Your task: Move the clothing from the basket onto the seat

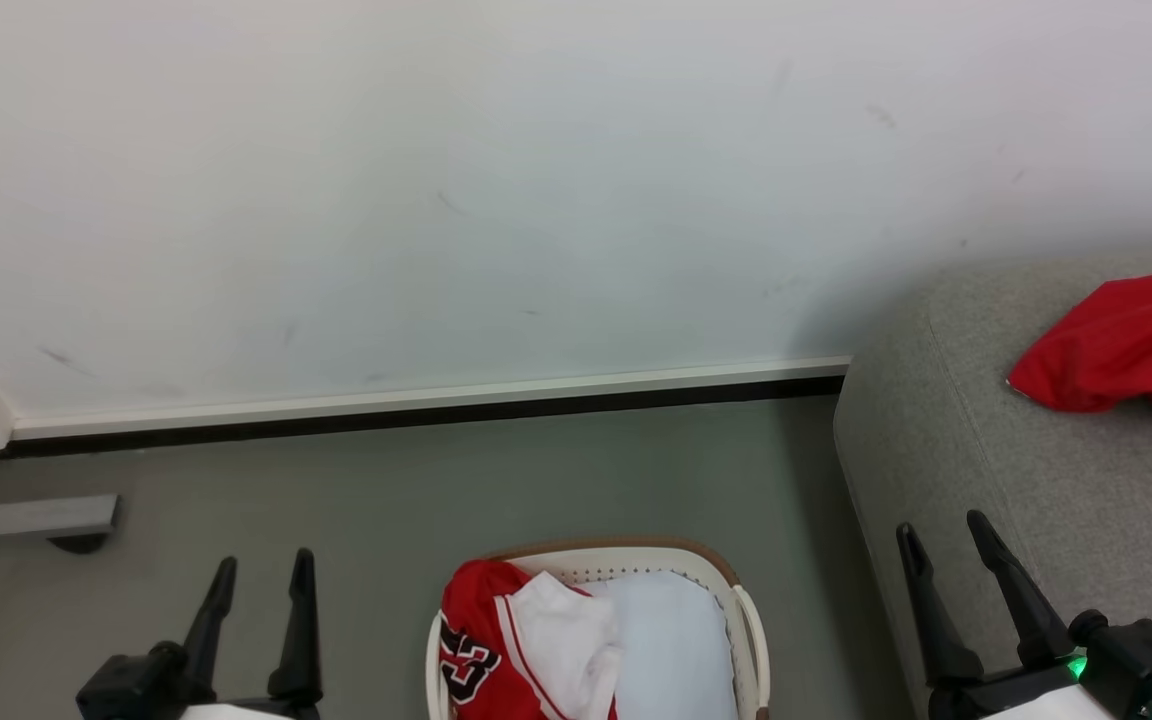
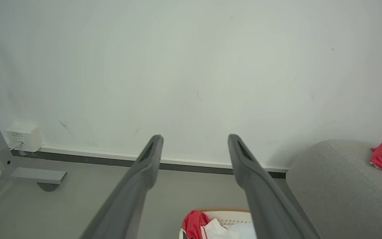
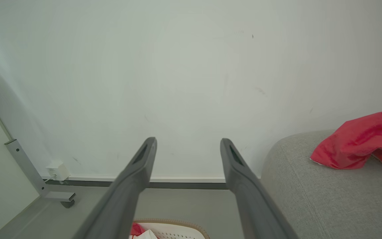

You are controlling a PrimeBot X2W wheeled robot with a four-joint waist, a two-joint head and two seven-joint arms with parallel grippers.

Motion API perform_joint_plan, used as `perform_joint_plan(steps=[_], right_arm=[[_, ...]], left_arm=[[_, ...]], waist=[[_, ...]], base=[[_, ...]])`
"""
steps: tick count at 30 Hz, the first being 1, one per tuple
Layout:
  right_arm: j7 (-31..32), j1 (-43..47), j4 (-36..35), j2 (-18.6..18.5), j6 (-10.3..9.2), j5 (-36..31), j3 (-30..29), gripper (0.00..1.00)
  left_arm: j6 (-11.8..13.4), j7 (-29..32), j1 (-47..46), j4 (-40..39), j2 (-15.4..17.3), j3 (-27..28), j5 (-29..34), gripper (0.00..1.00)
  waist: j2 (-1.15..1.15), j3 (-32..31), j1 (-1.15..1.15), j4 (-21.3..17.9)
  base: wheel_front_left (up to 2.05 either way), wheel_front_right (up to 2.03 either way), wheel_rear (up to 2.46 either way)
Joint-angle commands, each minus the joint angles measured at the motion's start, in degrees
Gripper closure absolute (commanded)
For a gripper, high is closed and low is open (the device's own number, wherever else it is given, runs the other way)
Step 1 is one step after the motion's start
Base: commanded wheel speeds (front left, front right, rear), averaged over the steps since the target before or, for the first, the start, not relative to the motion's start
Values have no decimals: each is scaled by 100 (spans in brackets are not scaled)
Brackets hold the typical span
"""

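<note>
Jersey [image 1: 496, 640] lies in basket [image 1: 751, 620]; one garment [image 1: 1126, 345] on seat [image 1: 986, 470].
Left claw [image 1: 265, 558], right claw [image 1: 940, 522] wide, empty; next likely reach down for jersey.

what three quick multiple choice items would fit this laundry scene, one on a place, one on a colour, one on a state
1. The loose red garment lies:
A) on the floor
B) on the grey seat
C) inside a drawer

2. The rim of the basket is:
A) blue
B) black
C) brown

3. Both sets of jaws are:
A) open, holding nothing
B) shut on red cloth
C) shut, empty

B: it is bunched on the upholstery at the right.
C: a brown band tops the cream perforated wall.
A: each pair stands well apart with nothing between.
</note>
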Motion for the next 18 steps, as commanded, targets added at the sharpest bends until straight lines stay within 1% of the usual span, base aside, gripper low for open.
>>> perform_joint_plan(steps=[1,5,10,15,18], right_arm=[[-18,-66,21,-3,-13,-11,0,0],[-18,-282,-52,-24,-13,38,-62,0],[-17,-636,-165,-123,-13,10,-203,0],[-17,-960,-290,-88,-13,-15,-360,0],[-17,-1148,-425,0,-13,-15,-448,0]], left_arm=[[-28,-3,-50,19,6,40,118,0],[-95,-3,-176,12,-29,63,195,0],[-187,-2,-546,121,15,-93,326,0],[-241,-2,-1047,321,148,-301,437,0],[-276,-2,-1344,544,308,-487,474,0]], waist=[[0,30,0,-19],[0,238,0,-133],[0,688,0,-271],[0,1232,0,-451],[0,1578,0,-571]], base=[[0,0,0],[0,0,0],[0,0,0],[0,0,0],[0,0,0]])
